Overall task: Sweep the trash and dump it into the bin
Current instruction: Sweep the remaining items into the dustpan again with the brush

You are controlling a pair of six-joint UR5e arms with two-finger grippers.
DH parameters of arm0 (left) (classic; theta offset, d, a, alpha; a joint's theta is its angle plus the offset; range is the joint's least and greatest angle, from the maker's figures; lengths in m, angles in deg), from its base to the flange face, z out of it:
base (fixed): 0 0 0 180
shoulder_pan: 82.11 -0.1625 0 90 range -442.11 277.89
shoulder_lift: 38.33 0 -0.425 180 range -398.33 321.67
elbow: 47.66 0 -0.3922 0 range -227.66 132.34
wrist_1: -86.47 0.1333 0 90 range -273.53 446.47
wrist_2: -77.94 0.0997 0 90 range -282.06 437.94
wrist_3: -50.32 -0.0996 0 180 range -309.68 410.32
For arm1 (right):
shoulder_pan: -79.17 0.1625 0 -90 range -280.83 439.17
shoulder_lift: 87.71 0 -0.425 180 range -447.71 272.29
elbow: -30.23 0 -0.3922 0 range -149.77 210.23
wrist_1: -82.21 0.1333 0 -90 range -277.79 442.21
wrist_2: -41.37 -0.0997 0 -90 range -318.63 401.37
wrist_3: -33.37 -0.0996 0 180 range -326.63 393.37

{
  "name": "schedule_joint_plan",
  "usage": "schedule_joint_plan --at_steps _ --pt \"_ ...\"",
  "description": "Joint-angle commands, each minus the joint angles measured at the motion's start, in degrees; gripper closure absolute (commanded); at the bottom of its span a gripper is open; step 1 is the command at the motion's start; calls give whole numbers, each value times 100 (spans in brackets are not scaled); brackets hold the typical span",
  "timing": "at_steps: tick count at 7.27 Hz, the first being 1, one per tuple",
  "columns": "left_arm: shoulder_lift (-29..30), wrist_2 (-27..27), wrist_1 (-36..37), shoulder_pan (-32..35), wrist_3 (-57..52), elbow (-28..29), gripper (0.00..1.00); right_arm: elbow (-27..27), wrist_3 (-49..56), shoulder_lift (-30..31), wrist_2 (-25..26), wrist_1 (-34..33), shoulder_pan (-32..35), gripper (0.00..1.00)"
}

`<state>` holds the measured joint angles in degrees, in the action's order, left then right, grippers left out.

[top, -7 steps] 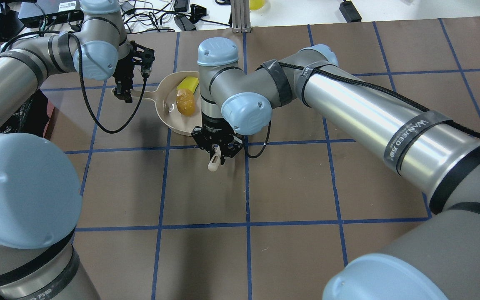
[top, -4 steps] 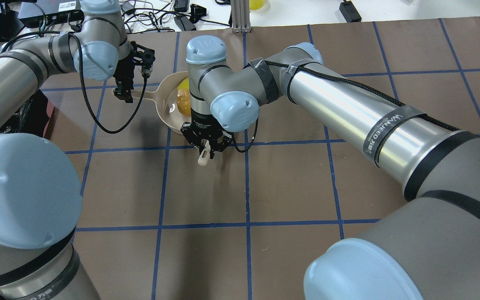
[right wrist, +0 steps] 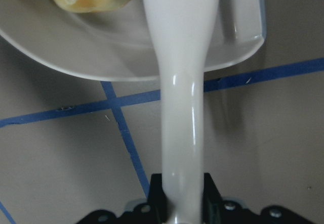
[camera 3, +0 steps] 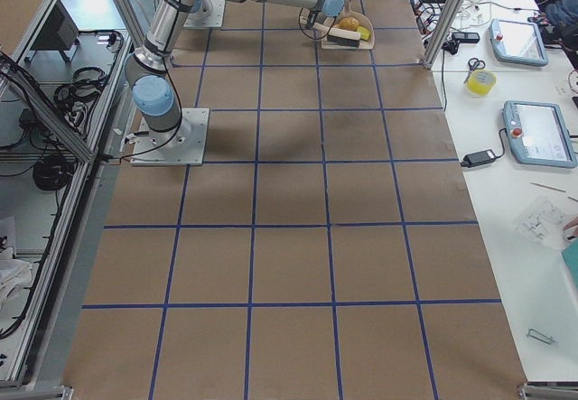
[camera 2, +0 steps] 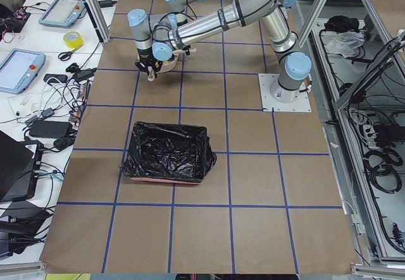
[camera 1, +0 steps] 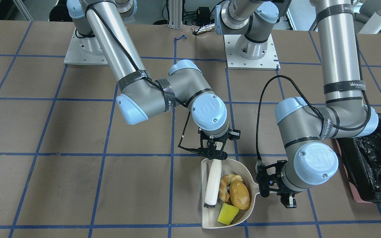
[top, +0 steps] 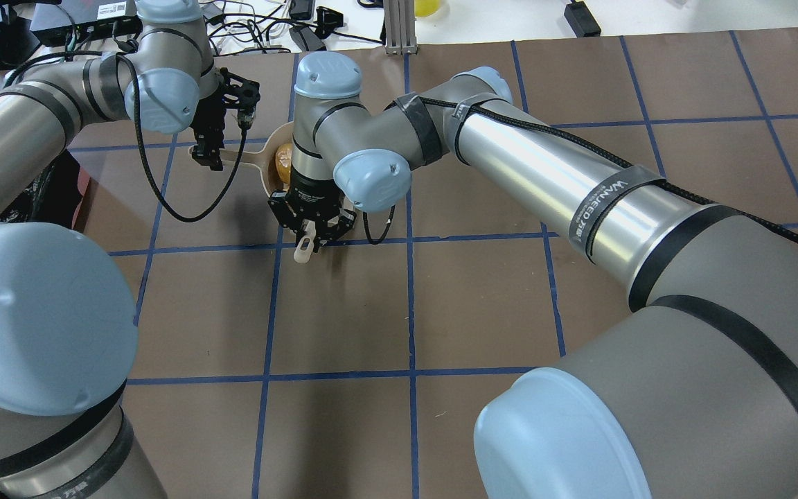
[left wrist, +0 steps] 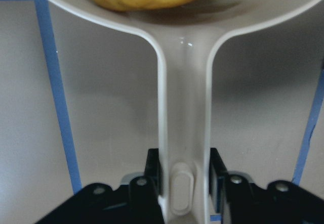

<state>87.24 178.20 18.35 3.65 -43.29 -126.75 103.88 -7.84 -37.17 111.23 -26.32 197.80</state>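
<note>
Since all three pieces of trash already lie in the dustpan (camera 1: 206, 223), the front-facing view suggests the step now is to lift the brush (camera 1: 212, 185) clear. The pan can then be carried to the bin (camera 1: 375, 165), which stands well apart on the robot's left. The croissant (camera 1: 225, 186), potato lump (camera 1: 240, 195) and yellow wedge (camera 1: 227, 215) cluster just beside the brush, which lies along the pan's open lip. Raising it straight up, and keeping that lip slightly high in transit, should stop anything rolling out.

Overhead, the right arm hides most of the pan on the tabletop.

From the left side camera, the bin shows its black liner and a strip of its pinkish-red side.

The left wrist camera shows the left jaws pinching the pan's handle.

The right wrist camera shows the right jaws pinching the brush handle.
</note>
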Motion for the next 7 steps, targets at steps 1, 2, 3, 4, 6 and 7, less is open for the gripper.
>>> schedule_joint_plan --at_steps 1,2,3,4,6,7 --pt "-6 -33 0 -7 0 -1 92 35 17 69 439 357 -6 100" --pt "-14 -51 0 -7 0 -1 92 79 17 209 458 524 -49 100" --pt "-49 -155 0 -7 -9 -10 92 114 17 393 720 822 -93 100" --pt "-93 -191 -9 -25 -9 -10 92 132 26 621 966 1234 -224 100" --pt "-146 -226 -9 -95 -26 -27 93 455 671 1191 1345 1440 -846 100" --pt "-155 -375 -9 -174 -87 51 93 1049 1311 1621 1694 1336 -1224 100"
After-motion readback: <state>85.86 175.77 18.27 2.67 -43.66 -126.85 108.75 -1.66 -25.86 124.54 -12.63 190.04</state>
